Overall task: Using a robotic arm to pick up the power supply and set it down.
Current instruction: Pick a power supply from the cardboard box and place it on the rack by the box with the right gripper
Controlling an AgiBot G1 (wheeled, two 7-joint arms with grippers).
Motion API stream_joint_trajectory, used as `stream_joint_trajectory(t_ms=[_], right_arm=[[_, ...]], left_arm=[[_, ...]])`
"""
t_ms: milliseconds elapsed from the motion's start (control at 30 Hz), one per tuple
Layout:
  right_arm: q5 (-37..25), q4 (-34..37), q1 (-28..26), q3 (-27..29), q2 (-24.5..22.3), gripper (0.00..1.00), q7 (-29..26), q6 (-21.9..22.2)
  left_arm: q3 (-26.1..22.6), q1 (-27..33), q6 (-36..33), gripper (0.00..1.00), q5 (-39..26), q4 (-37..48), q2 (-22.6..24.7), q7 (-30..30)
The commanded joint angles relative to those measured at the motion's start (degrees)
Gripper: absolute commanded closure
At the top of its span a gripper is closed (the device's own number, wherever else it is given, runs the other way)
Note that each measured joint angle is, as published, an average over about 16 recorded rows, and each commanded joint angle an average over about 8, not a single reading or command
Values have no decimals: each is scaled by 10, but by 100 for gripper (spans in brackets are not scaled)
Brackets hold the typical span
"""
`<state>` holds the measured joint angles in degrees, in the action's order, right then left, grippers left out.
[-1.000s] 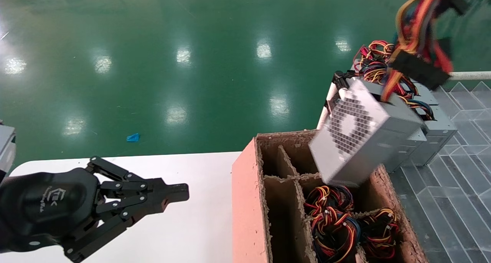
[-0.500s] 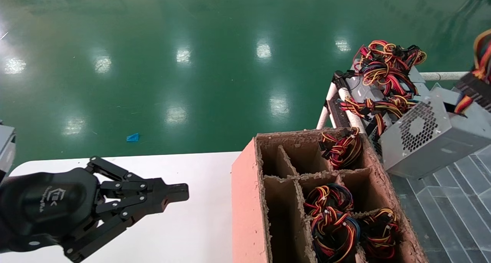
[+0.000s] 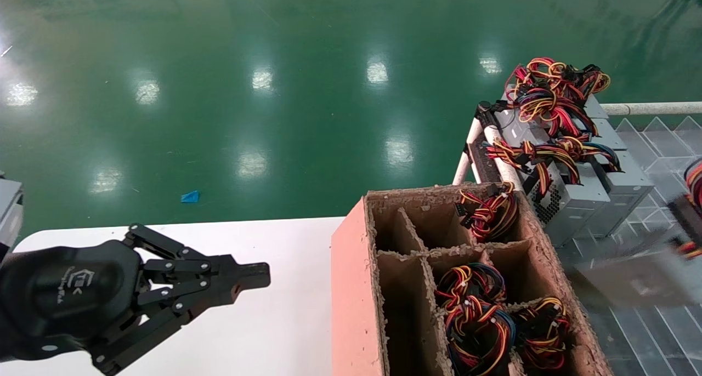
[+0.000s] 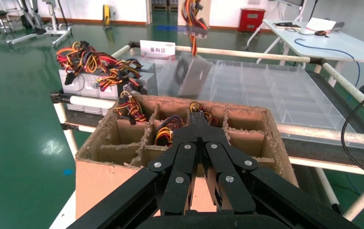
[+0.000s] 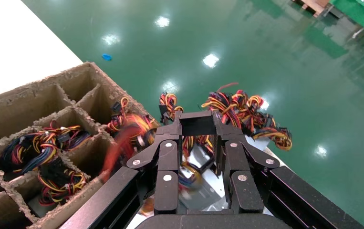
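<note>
The power supply (image 3: 630, 280), a grey metal box, hangs blurred by motion over the clear tray to the right of the cardboard box. Its wire bundle (image 3: 694, 187) runs up off the right edge. In the right wrist view my right gripper (image 5: 198, 122) is shut on a black plug of that bundle. The grey box (image 5: 200, 196) dangles under the fingers and the wires (image 5: 122, 138) swing beside them. The left wrist view shows the same box (image 4: 192, 76) in the air behind the carton. My left gripper (image 3: 258, 274) is parked shut over the white table (image 3: 285, 332).
A pink cardboard box (image 3: 351, 288) with compartments holds wire bundles (image 3: 474, 310). Behind it, other power supplies (image 3: 581, 195) with tangled wires lie on a white-pipe rack. A clear divided tray (image 3: 658, 337) spreads to the right. Green floor lies beyond.
The power supply has swung from above the cardboard box to the right and down, over the clear tray. The left arm has not moved.
</note>
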<state>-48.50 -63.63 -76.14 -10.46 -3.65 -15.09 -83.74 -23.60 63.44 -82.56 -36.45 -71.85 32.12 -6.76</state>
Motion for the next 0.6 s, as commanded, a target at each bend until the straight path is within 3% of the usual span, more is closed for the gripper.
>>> stream_joint_trajectory(t_ms=[33,333,600], right_arm=[[7,24,-4,-10,-3,100,12,-10],[46,84,-12,-52,9,100,78,-24],[85,129,0,-84,35,100,133,-1]], left_arm=[[0,0,0,100,0,0,0,0],[0,0,0,100,0,0,0,0],[0,0,0,100,0,0,0,0]])
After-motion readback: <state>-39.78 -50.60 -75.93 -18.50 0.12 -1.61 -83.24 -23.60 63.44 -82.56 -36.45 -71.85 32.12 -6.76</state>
